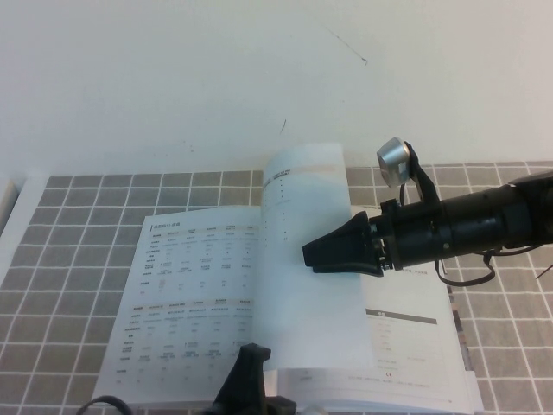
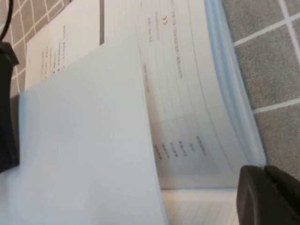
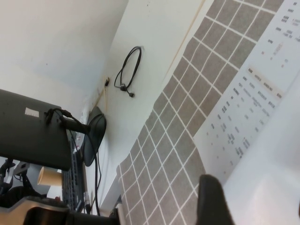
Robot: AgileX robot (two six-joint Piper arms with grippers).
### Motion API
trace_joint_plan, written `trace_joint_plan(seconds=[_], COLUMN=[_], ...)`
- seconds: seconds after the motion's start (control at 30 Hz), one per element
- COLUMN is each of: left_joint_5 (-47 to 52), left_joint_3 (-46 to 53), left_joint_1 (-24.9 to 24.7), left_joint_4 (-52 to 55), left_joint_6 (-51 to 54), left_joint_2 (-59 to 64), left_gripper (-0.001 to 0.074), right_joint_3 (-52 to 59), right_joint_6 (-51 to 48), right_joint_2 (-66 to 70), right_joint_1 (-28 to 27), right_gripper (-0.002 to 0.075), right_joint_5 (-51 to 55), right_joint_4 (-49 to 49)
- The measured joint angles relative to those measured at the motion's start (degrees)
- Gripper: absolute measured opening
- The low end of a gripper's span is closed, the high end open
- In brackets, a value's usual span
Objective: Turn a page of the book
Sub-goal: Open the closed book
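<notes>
Currently the right gripper (image 1: 313, 256) sits over the open book (image 1: 181, 303), reaching in from the right, tip against the lifted page (image 1: 307, 259). Page stands near upright at the spine, free edge up, its long axis running front to back along the spine. The fingers are part open, not pinching the sheet. Page lies directly ahead of the tip, so my read is the next push goes leftward across the spine to lay it on the left stack. Left gripper (image 1: 249, 380) is parked at the book's near edge, below the page; it's fully shut. Right arm is the 1 engaged.
</notes>
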Motion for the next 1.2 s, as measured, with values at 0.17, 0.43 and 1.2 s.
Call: trace_joint_plan(seconds=[0.17,0.43,1.2], left_joint_5=[-14.58,-21.94,-35.84], left_joint_3=[0.00,0.00,0.00], left_joint_1=[-1.77,-2.38,-2.47], left_joint_4=[-2.73,-3.11,-7.36], left_joint_6=[-3.53,-6.78,-15.31], left_joint_2=[6.30,9.56,9.61], left_gripper=[-0.0004,-0.0004,-0.0004], right_joint_3=[0.00,0.00,0.03], right_joint_6=[0.00,0.00,6.44], right_joint_2=[0.00,0.00,-20.65], right_joint_1=[0.00,0.00,-1.69], right_gripper=[0.0385,0.0385,0.0216], right_joint_5=[0.09,0.09,1.52], right_joint_4=[-0.20,-0.33,-22.31])
